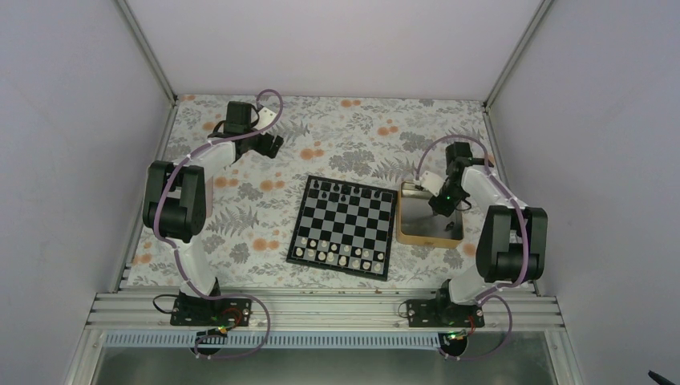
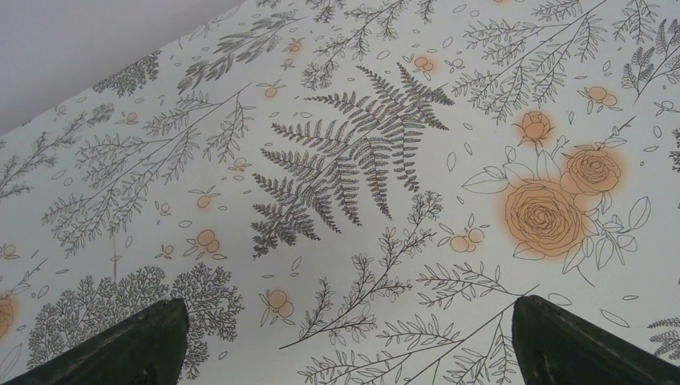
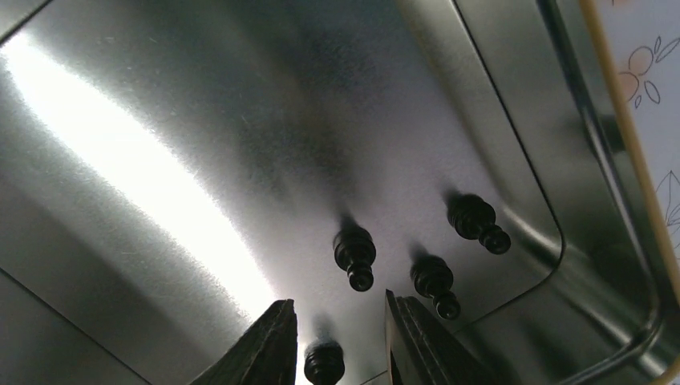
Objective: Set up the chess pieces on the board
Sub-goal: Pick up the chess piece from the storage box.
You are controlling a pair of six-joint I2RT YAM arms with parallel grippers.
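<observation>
1. Black-and-white chequered, the board [image 1: 343, 227] lies flat at the middle of the table [image 1: 240, 241], between the two arms, set slightly askew to the table's near edge.
2. White chessmen [image 1: 337, 255] fill the two rows along the board's near edge. A few of the black chess pieces [image 1: 345, 191] stand along its far row, with empty squares among them.
3. Just beside the board's right edge sits the tray [image 1: 429, 240], which has a tan rim and a shiny grey metal floor that throws back a broad streak of light.
4. The right gripper [image 3: 338, 299] hangs inside the tray, low over its floor.
5. Three loose black pieces [image 3: 435, 285] rest on the tray floor near one of its rounded corners, close together but apart from one another, just past the right gripper's tips. Whether they stand or lie on their sides cannot be told.
6. The right gripper's jaws stand a narrow gap apart. A fourth black piece [image 3: 325, 362] shows in that gap, with bare floor on either side of it. Neither of the fingers [image 3: 265, 349] is seen touching it, so nothing is gripped.
7. The left gripper [image 2: 346, 301] hovers over the flowered tablecloth [image 2: 449, 128] toward the table's far left corner, well apart from the board. Its jaws are spread wide with nothing between them.
</observation>
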